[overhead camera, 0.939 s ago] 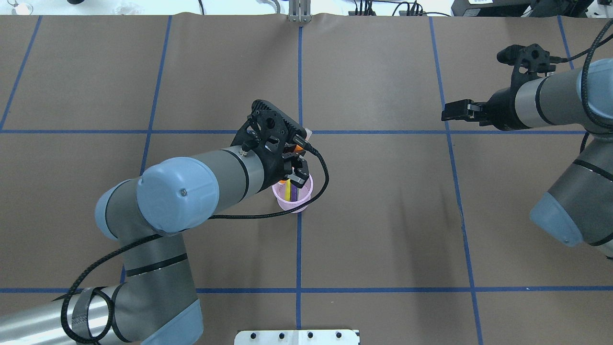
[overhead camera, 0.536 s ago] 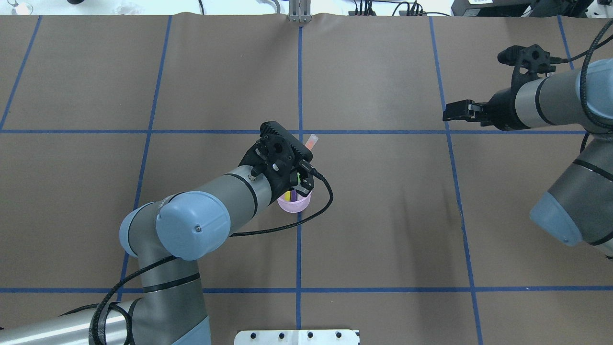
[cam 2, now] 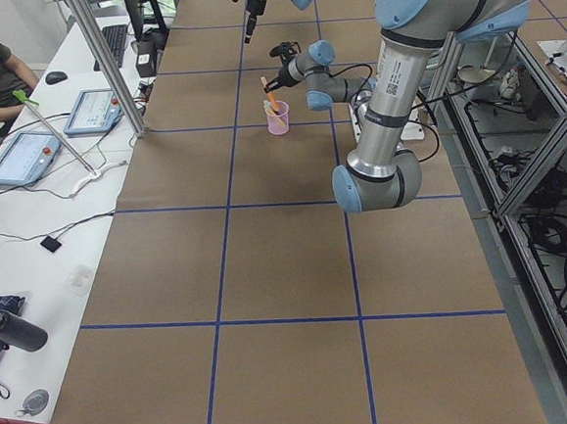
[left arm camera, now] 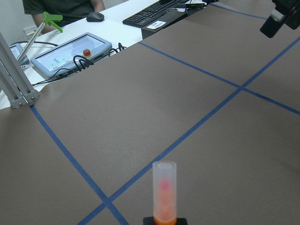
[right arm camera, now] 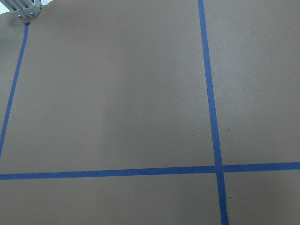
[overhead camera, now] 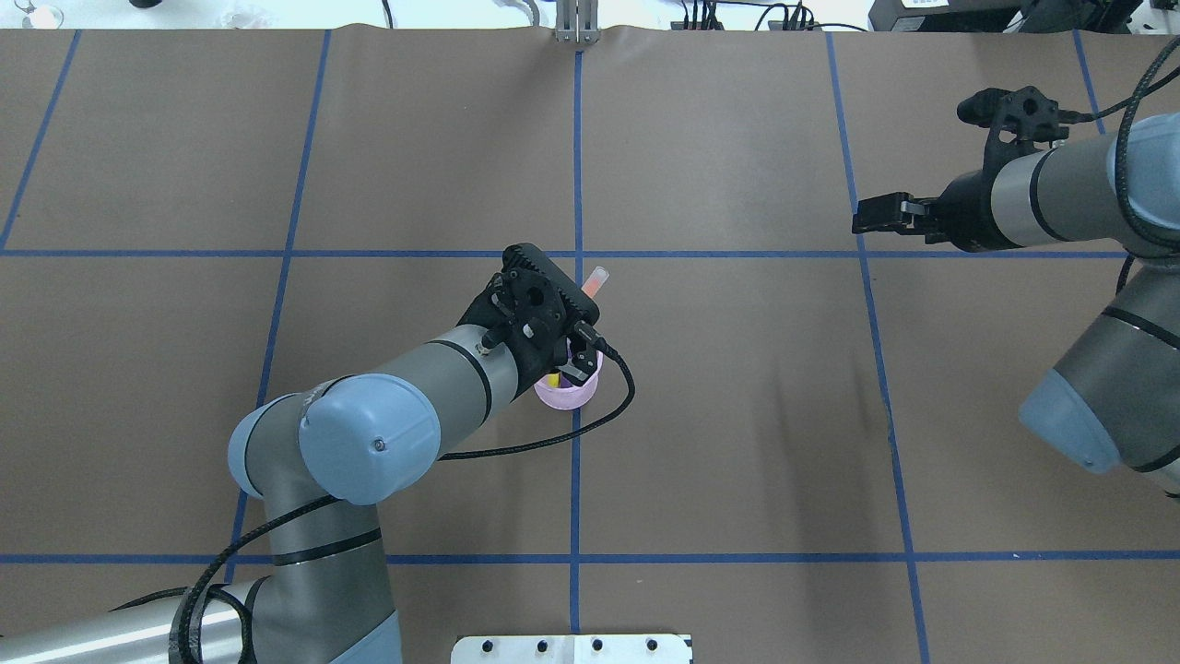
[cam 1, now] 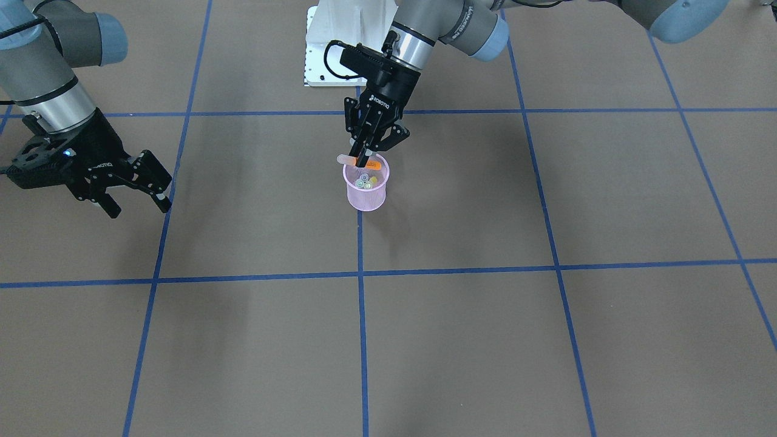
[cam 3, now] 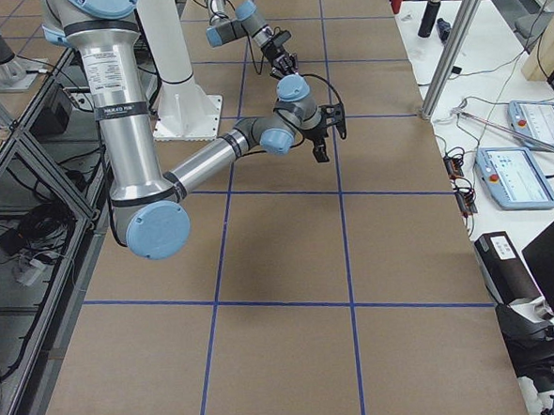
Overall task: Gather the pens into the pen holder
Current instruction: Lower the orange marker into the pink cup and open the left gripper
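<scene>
The left arm (overhead camera: 442, 369) and right arm (overhead camera: 1042, 189) are built of grey cylindrical tubes, joined by rounded pale-blue caps (overhead camera: 369, 438) and ringed with black bands. A screw (overhead camera: 379, 444) is set in one cap. A black braided cable (overhead camera: 498, 447) is run along the left arm. White lettering is printed on the black left hand (cam 1: 366, 160) and right hand (cam 1: 139, 209).

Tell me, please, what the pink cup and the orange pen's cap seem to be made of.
Cup: pale pink with a faintly see-through wall, so fine mesh or translucent plastic; the pictures leave it open. Cap: likely frosted translucent plastic, since an orange-pink core shows through it.
</scene>
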### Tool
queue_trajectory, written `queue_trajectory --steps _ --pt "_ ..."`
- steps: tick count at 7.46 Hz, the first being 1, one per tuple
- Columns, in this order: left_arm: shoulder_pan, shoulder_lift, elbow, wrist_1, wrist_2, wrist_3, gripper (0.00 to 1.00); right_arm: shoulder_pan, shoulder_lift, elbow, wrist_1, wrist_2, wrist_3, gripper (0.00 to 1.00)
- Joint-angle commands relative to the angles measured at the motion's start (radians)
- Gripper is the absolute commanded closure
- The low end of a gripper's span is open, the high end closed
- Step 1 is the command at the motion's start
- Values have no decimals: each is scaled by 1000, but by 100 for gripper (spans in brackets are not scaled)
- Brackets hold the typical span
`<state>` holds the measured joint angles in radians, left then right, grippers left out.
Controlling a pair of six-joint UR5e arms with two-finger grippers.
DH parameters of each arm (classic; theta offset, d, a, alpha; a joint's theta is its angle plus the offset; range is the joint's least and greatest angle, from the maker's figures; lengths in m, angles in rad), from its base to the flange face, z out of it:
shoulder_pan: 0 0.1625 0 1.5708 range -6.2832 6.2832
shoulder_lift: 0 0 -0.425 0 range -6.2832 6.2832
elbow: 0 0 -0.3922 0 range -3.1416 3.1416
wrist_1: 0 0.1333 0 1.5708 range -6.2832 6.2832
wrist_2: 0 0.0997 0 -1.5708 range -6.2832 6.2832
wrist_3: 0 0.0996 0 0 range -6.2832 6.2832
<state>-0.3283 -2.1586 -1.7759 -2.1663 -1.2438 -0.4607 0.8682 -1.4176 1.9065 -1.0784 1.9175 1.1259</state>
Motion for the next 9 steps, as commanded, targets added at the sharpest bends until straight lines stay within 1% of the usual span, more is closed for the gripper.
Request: queue_trajectory --steps 1,2,3,4,5,6,8,9 --pt "2 -3 6 -1 0 2 100 0 2 -1 0 0 0 0" --pt "2 0 6 -1 0 4 100 0 2 0 0 0 0 0" --pt "2 0 9 2 0 7 76 -2 3 0 0 -2 0 0" --pt "3 -3 10 5 1 5 54 -2 3 0 0 0 0 0" --pt "2 -3 10 5 1 5 26 -2 3 0 0 0 0 0" --pt "2 -3 10 5 1 4 5 -2 5 2 0 0 2 0" --pt "-3 -7 -10 3 -9 2 2 0 6 3 0 0 0 0" --pt "-11 15 -46 11 -11 4 2 3 5 3 0 -2 2 0"
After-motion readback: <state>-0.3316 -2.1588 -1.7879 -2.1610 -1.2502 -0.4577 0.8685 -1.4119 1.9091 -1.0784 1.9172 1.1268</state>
